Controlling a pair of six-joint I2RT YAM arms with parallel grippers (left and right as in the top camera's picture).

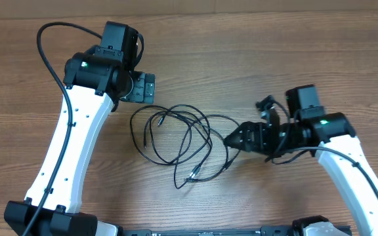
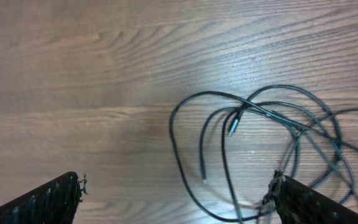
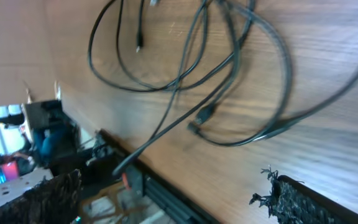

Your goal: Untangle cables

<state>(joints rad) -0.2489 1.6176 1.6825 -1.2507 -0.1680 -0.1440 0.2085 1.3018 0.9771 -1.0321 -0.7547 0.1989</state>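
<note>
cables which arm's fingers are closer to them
The right fingers, tips at the edge of the cables; the left fingers sit clear of them.

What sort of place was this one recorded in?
Likely a robotics lab bench: wood-grain table, white left arm and right arm mounted at its edge, cluttered equipment beyond it.

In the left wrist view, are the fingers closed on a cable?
No, the left fingers stand wide apart at the lower corners, while the cables lie on the table.
</note>
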